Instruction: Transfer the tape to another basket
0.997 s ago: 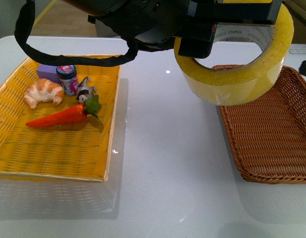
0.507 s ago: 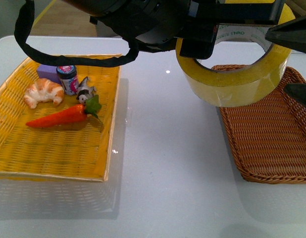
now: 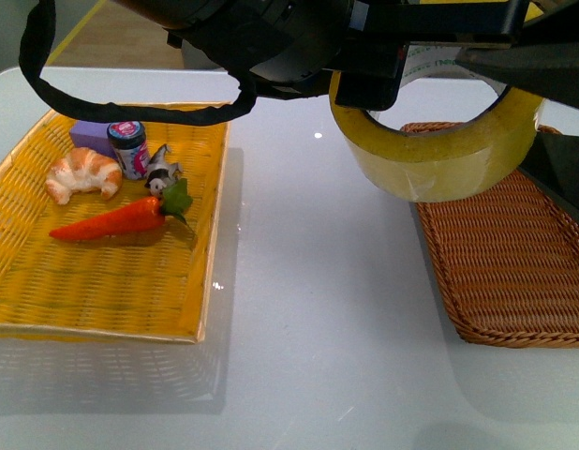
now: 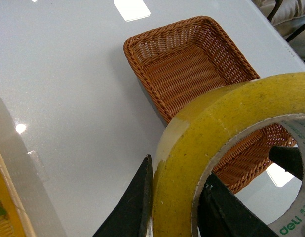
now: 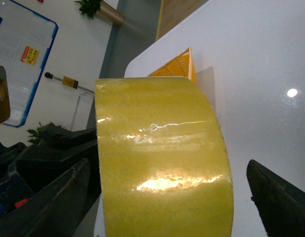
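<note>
Tape (image 4: pixel 202 133) in left claw (image 4: pixel 174 212), core printed "deli"

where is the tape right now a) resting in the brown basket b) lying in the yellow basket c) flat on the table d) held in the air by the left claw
D: the left claw pinches the wall of the tape, one finger inside and one outside, and the roll hangs clear of the brown basket.

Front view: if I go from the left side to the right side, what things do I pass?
croissant → small jar → tape → brown basket
</note>
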You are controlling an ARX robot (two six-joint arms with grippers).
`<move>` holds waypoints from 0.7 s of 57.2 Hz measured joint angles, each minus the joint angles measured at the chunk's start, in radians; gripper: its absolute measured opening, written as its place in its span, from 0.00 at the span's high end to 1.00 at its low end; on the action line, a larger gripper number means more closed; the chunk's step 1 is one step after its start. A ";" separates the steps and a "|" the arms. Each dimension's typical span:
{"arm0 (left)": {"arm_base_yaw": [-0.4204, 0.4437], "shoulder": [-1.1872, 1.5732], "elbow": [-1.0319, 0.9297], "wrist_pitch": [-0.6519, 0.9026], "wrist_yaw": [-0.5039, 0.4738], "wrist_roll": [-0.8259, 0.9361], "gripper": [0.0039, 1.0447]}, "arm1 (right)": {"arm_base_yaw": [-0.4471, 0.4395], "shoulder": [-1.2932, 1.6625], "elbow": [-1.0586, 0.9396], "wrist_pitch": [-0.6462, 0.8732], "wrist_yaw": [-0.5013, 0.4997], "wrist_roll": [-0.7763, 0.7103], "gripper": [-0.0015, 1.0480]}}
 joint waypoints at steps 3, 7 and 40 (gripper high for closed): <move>0.002 0.000 0.000 0.000 0.002 0.000 0.85 | 0.000 0.000 0.000 0.006 0.003 0.005 0.39; 0.003 0.000 0.000 0.000 0.002 -0.002 0.85 | 0.000 0.000 0.000 0.020 0.005 0.019 0.49; 0.008 0.000 0.000 0.000 0.019 -0.008 0.59 | 0.007 0.002 -0.005 0.037 0.016 0.037 0.55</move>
